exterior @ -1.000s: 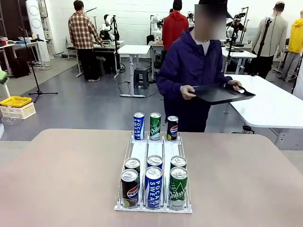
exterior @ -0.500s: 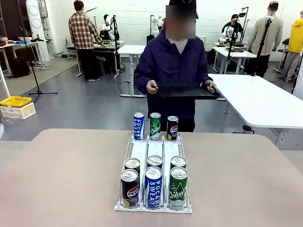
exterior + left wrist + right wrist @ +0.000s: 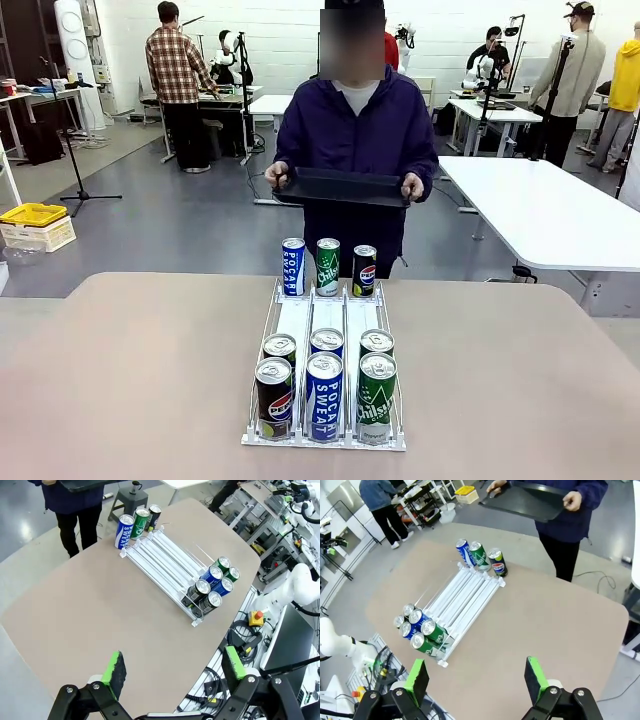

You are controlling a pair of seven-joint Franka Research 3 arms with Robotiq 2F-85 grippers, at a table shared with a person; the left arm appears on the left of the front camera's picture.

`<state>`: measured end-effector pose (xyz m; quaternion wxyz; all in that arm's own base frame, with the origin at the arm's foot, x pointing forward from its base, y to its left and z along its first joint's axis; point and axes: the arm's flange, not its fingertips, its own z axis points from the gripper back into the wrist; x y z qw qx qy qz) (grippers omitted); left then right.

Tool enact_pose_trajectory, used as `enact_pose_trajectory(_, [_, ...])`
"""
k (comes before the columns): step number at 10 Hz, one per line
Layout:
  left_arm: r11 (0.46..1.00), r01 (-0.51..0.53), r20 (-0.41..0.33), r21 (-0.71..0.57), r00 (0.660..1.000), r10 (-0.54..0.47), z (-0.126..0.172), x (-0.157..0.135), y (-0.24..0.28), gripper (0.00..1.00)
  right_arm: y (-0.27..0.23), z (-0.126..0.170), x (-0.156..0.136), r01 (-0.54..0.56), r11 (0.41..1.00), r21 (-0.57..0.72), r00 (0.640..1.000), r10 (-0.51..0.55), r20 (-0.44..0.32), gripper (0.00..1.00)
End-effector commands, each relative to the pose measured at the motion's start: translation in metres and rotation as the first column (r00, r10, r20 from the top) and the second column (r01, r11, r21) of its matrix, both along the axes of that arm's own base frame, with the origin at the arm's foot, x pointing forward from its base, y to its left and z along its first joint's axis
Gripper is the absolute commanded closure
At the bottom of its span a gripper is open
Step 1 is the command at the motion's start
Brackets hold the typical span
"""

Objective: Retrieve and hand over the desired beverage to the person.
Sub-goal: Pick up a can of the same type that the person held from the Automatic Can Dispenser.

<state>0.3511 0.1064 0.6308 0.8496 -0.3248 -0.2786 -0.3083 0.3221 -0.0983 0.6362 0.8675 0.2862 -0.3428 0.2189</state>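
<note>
Beverage cans stand in a white wire rack (image 3: 325,320) on the tan table. At the rack's near end are two rows of three: a black Pepsi (image 3: 273,400), a blue Pocari Sweat (image 3: 324,398) and a green Chilsung (image 3: 376,398) in front. Three more cans (image 3: 328,267) stand at its far end. The person (image 3: 355,135) faces me across the table, both hands on a black tray (image 3: 345,187). My left gripper (image 3: 174,666) hangs open high above the table. My right gripper (image 3: 476,679) is likewise open, with the rack (image 3: 465,605) far below it.
A long white table (image 3: 560,215) stands at the back right. On the floor at the left is a yellow crate (image 3: 35,215). Other people work at benches behind. Bare tabletop (image 3: 130,380) lies on both sides of the rack.
The person has walked with the tray from the right to the middle of the far edge and now faces the table. The cans have not moved.
</note>
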Motion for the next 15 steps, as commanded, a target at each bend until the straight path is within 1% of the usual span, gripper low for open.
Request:
enact_pose_trajectory(1, [1.000, 0.025, 0.020, -0.017, 1.000, -0.024, 0.0014, 0.0012, 0.0021, 0.00, 0.0001, 0.0001, 0.0024, -0.023, 1.000, 0.015, 1.000, 0.023, 0.014, 0.00])
enact_pose_trajectory(15, [1.000, 0.025, 0.020, -0.017, 1.000, -0.024, 0.0014, 0.0012, 0.0021, 0.00, 0.0001, 0.0001, 0.0024, -0.023, 1.000, 0.015, 1.000, 0.023, 0.014, 0.00])
